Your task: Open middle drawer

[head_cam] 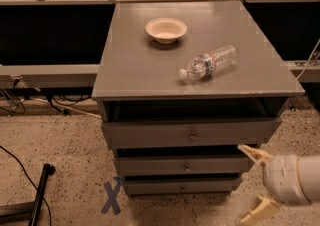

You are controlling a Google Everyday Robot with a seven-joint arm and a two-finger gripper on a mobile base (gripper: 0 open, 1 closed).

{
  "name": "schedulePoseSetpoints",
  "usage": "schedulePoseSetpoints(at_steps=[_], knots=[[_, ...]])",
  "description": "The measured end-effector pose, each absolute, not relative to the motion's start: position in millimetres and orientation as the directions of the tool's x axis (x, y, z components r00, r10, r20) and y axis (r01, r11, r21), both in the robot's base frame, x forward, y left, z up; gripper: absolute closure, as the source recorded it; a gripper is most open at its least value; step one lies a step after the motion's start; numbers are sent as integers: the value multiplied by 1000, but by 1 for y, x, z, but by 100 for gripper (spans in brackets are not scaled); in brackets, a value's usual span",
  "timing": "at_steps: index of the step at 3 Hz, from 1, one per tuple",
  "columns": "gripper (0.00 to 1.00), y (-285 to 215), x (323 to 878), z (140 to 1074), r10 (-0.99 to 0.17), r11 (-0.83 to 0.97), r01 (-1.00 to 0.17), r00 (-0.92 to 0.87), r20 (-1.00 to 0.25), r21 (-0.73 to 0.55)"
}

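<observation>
The grey cabinet [200, 35] has three drawers stacked in front. The middle drawer [150, 165] is a shallow grey front with a small round knob [187, 168] at its centre, and it sits a little forward of the bottom drawer [150, 186]. My gripper [254, 182] is at the lower right, in front of the cabinet's right side. Its two cream fingers [255, 154] are spread apart and hold nothing. The upper finger tip lies by the right end of the middle drawer's front, well right of the knob.
The top drawer [150, 134] juts out slightly, with a dark gap above it. On the cabinet top stand a cream bowl [166, 29] and a lying plastic water bottle [210, 62]. A blue tape cross [112, 197] marks the floor. A black pole [41, 190] and cables lie at left.
</observation>
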State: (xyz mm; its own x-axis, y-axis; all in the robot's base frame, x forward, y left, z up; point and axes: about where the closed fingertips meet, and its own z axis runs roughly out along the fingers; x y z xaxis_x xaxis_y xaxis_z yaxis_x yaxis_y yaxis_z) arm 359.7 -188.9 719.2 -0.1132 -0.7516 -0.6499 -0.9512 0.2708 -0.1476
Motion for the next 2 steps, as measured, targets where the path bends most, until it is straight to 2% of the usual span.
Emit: schedulePoseSetpoints(at_steps=[1, 2], knots=[[0, -218, 349, 673, -667, 373, -909, -124, -734, -185], [0, -228, 342, 663, -675, 353, -909, -82, -733, -224]])
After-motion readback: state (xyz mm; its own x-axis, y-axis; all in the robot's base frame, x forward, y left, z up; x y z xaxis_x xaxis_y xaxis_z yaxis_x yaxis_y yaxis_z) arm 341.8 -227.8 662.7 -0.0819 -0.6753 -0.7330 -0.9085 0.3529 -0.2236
